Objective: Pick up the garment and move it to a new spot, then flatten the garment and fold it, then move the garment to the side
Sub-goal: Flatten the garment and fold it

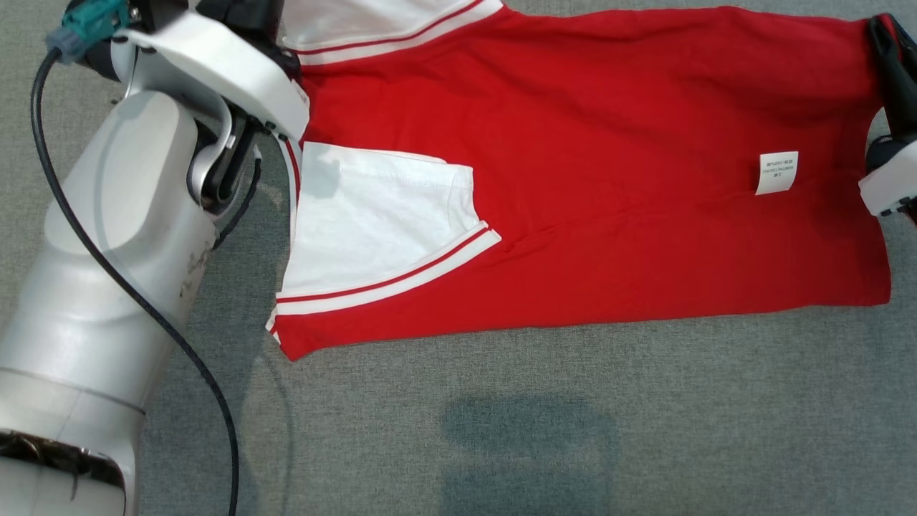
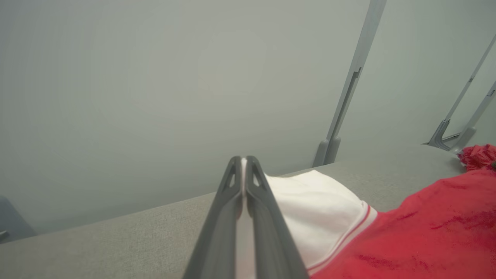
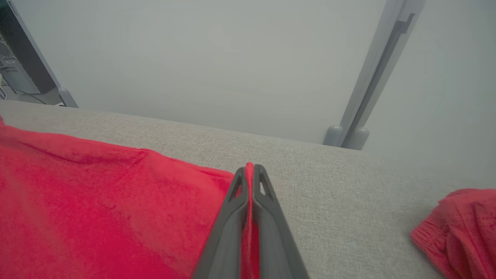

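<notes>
You're looking at a red shirt (image 1: 587,179) with white sleeves (image 1: 372,215), each shoulder seam striped white, red, white. Its label (image 1: 776,172) is white with dark print. The tabletop (image 1: 573,416) is flecked grey. The left arm (image 1: 107,287) is white, its cable (image 1: 230,466) black.

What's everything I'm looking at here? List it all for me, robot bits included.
shirt: one, red with white sleeves and red-striped trim, laid out on the table, near sleeve folded in.
label: one, white, on the shirt's red body, toward the right gripper's end.
other cloth: one, red, bunched on the table apart from the shirt.
table: one, grey woven top, under everything.
posts: three, grey, standing behind the table.
cable: one, black, running along the left arm.
left arm: one, pale grey, left of the head view.
left gripper: one, dark, shut on the shirt's white part.
right gripper: one, dark, shut on the shirt's red edge.
</notes>
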{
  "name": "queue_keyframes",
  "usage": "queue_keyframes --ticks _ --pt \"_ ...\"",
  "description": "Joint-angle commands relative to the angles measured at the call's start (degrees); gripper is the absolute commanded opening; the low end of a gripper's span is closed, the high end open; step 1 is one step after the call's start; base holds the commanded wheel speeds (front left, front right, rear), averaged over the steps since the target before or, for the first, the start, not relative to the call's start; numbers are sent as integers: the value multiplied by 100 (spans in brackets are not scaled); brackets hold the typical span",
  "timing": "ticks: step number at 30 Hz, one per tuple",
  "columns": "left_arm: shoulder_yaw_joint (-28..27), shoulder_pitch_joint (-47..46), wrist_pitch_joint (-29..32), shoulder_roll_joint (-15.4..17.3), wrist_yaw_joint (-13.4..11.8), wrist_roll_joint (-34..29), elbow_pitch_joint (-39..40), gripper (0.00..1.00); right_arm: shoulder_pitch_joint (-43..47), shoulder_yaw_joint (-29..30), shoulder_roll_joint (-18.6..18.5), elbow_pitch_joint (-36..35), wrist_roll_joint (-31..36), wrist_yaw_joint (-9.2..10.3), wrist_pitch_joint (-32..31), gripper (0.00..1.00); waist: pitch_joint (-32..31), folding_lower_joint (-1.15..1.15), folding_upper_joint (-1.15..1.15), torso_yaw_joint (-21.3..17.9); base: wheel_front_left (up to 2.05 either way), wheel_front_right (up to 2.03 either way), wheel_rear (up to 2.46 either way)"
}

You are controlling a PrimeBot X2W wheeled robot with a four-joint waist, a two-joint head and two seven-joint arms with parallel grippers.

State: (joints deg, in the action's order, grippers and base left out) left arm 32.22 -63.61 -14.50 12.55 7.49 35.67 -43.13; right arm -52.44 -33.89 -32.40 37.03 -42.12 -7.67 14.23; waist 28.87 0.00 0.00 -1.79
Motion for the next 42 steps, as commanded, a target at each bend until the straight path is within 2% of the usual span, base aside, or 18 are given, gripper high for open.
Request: queue_keyframes --ticks 1,12,27,33,42 --pt "-169 -2 -46 252 -18 24 181 0 230 0 -209 -131 -38 19 73 0 -38 0 0 18 0 0 0" --pt "-356 1672 -41 554 -493 -65 1964 0 1111 383 -481 -495 -92 19 76 0 -337 0 0 182 0 0 0" --pt "-461 3383 458 781 -1408 300 4109 0 2247 1179 -481 -1104 245 19 76 0 -416 0 0 238 0 0 0" --pt "-453 3985 498 793 -1664 417 4523 0 2490 1423 -424 -1163 387 19 76 0 -437 0 0 264 0 0 0" --pt "-158 4370 700 725 -1791 428 4486 0 2834 1406 -400 -1074 639 19 76 0 -450 0 0 375 0 0 0"
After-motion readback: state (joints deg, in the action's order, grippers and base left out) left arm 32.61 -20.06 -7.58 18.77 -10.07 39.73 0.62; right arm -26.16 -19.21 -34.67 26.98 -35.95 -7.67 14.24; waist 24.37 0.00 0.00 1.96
